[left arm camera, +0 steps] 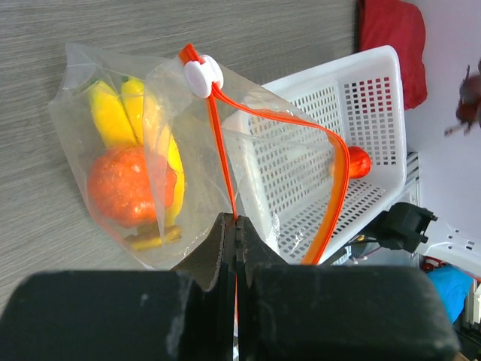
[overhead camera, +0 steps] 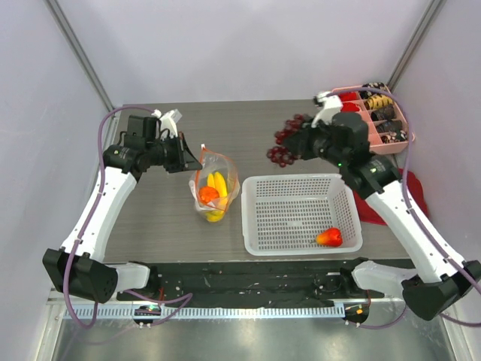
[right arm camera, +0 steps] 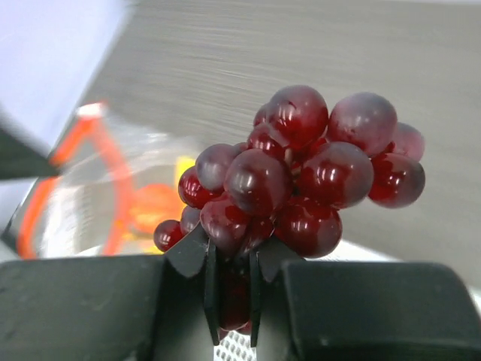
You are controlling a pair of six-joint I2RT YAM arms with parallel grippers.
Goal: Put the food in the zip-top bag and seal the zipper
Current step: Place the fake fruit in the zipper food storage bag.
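Our right hand (right arm camera: pixel 231 259) is clamping the dark purple grape cluster (right arm camera: pixel 301 173), our left hand (left arm camera: pixel 237 226) is pinching the crinkly clear bag (left arm camera: pixel 150 98) by its rim; we are aiming for the centre of the mouth.

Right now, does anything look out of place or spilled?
Nothing spilled or damaged. The one stray is the small red-orange fruit, alone in the white basket's near right corner, while banana and pumpkin sit in the bag.

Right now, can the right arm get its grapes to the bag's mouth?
Probably yes. The left hand pinches the rim of the bag, holding it open, and nothing stands between the grapes and the bag.
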